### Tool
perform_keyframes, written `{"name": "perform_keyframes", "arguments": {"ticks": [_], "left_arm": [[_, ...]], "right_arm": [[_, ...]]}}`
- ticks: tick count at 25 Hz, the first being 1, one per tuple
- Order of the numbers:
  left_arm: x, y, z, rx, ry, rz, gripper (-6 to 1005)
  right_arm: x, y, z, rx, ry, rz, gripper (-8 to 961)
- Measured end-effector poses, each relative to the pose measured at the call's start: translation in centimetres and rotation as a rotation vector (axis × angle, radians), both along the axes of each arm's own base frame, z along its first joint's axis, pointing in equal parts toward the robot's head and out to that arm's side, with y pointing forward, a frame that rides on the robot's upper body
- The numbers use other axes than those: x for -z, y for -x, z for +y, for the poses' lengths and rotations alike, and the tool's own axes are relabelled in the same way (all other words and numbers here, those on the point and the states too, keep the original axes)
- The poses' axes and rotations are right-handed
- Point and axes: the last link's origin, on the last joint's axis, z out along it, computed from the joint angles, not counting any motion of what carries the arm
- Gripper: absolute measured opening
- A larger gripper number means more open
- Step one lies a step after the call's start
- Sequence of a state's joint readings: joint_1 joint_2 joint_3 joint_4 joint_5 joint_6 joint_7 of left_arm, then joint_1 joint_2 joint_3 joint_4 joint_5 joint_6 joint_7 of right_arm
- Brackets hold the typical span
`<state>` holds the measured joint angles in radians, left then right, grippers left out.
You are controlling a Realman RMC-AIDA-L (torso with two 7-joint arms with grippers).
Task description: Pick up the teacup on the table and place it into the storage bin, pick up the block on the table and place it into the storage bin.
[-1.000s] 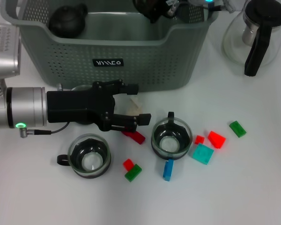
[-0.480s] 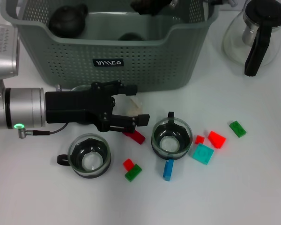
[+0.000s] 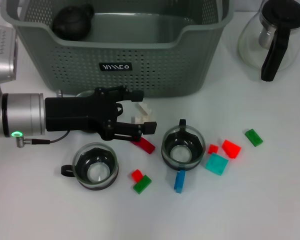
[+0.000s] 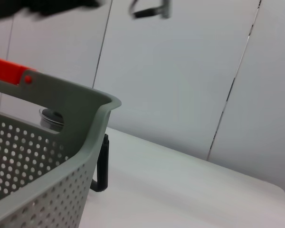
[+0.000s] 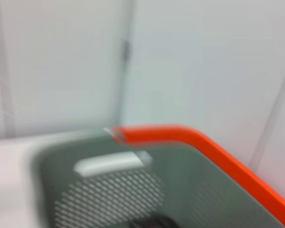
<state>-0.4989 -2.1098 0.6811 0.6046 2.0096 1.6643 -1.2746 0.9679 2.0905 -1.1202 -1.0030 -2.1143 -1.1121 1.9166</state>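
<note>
Teacups are three on the table: one teacup (image 3: pixel 182 148) sits just right of the left gripper (image 3: pixel 142 112), its handle turned away toward the storage bin (image 3: pixel 121 47); another teacup (image 3: pixel 94 165) stands nearer the robot, below the gripper's black body, its handle pointing left; the third is mostly hidden under the left gripper. Between the gripper's fingers is a pale block (image 3: pixel 142 114), which rests on the table; the fingers stand wide open above it and hold nothing. A red block (image 3: pixel 143 144) lies just beneath the lower finger, and more blocks, red, green, blue and teal, are scattered to the right around the first cup.

The gripper lies horizontally, pointing right, with the bin's front wall directly behind it and close. The bin's opening is up and away from the robot, so the relation that matters is height: the pale block would probably have to be lifted over the thick rim before being released. A dark round pot (image 3: pixel 72 22) already sits in the bin's far left corner.

The right gripper does not appear in the head view; its wrist camera looks down past an orange-edged rim (image 5: pixel 213 152) into the bin.
</note>
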Motion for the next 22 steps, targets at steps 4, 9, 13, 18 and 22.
{"name": "perform_keyframes", "arguments": {"ticks": [4, 9, 13, 18, 22], "left_arm": [[-0.1, 0.1, 0.0, -0.001, -0.001, 0.004, 889], [-0.2, 0.3, 0.0, -0.005, -0.003, 0.011, 888], [-0.3, 0.4, 0.0, -0.006, -0.004, 0.009, 887], [-0.2, 0.5, -0.2, -0.011, -0.003, 0.006, 886], [-0.1, 0.5, -0.3, -0.014, -0.001, 0.003, 885]], "right_arm": [[-3.1, -1.2, -3.9, -0.060, 0.107, 0.072, 761], [-5.3, -4.3, -9.2, -0.149, 0.220, 0.001, 759], [-5.4, -6.6, -12.7, -0.177, 0.367, -0.074, 758], [-4.3, -8.6, -14.5, -0.123, 0.513, -0.194, 754], [-2.5, -9.6, -14.8, -0.097, 0.585, -0.304, 745]]}}
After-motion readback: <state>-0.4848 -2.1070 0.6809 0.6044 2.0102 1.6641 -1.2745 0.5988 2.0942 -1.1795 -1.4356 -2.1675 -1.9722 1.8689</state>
